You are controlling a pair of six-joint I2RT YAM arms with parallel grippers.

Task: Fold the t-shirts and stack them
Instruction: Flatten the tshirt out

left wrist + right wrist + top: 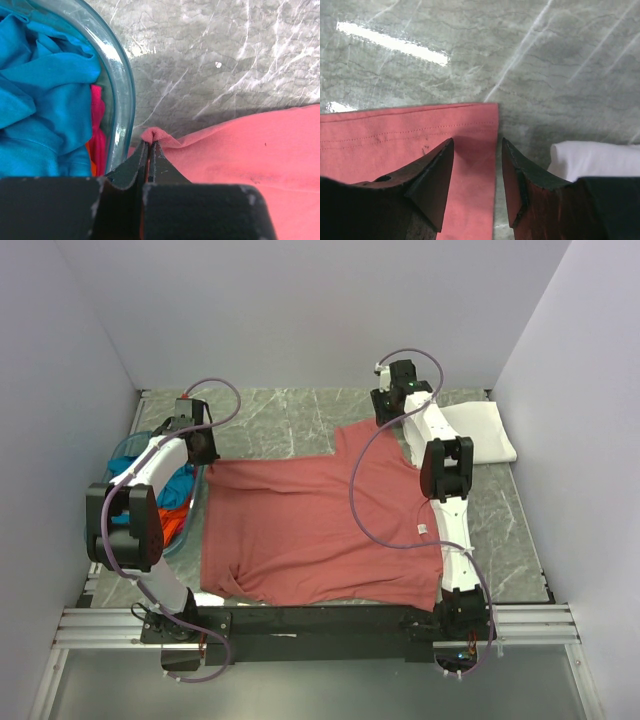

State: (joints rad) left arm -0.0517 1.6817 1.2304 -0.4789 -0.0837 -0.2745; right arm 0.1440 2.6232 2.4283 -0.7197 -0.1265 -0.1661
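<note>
The dusty-red t-shirt (310, 530) lies spread flat over the middle of the worktop (280, 425). Its lower border runs along the near edge, and one sleeve reaches toward the far edge. Its small white neck label (423, 529) shows on the right side, beside the right arm. There are some wrinkles near the near-left corner of the cloth.

The left gripper (150, 144) is at the shirt's far-left corner. Its fingers are closed together on a small raised pinch of the red fabric, just beside the rim of the translucent blue basket (120, 85). The basket stands at the worktop's left edge and holds a teal-blue shirt (40, 90) and an orange one (172, 520) — a strip of pink cloth also shows against the basket wall.

The right gripper (477, 142) is over the corner of the far sleeve with its fingers apart, holding nothing — the sleeve's edge lies between them. A folded white shirt (590, 157) rests just to the right, near the far-right corner of the worktop.
</note>
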